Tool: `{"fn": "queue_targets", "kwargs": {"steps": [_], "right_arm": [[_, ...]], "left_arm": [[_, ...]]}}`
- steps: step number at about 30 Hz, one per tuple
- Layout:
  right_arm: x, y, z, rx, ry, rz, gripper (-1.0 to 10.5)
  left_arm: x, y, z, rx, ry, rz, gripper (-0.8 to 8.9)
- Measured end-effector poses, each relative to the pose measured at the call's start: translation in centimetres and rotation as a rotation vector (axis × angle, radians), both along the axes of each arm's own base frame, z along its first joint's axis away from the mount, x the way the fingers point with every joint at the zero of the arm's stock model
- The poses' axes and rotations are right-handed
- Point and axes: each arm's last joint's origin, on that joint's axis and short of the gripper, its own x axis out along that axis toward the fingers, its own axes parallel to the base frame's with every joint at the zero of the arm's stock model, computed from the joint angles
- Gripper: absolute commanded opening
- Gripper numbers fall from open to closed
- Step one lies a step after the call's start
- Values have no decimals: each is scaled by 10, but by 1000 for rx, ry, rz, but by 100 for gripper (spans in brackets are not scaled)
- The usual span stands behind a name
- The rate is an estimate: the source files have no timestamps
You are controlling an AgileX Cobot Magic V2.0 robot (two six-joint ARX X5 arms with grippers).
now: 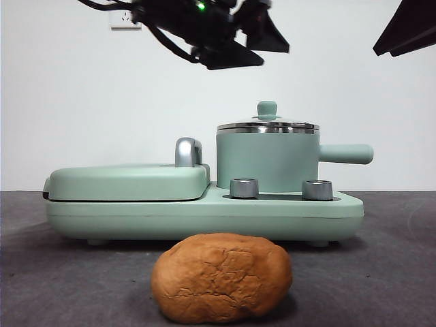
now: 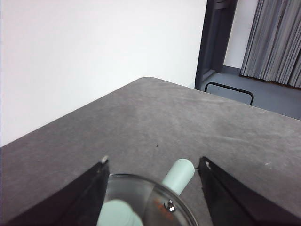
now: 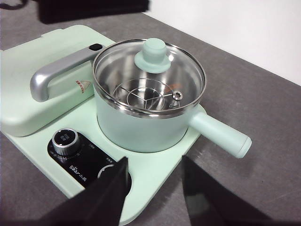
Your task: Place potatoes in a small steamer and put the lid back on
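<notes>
While the cracked, rough-crusted bread roll sits bottom centre, I see the glass lid capping the smooth mint steamer; left gripper and right gripper both spread.

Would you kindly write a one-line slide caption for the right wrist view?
Open right tool above the appliance base, facing the lidded steamer with its glass lid on.

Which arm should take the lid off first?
Probably the left: its gripper hangs open right above the lid. The right gripper is held high, to the right of the steamer.
</notes>
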Motion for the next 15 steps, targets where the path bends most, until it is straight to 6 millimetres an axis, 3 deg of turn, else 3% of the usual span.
{"fn": "queue_targets", "kwargs": {"steps": [6,10,15], "right_arm": [[0,0,0,0,0,0,182],[0,0,0,3,2,-1,182],[0,0,0,17,11,-8,182]], "left_arm": [[18,-15,-16,33,24,45,304],[25,-18,-35,98,36,95,304],[30,-16,-44,132,31,128,304]]}}
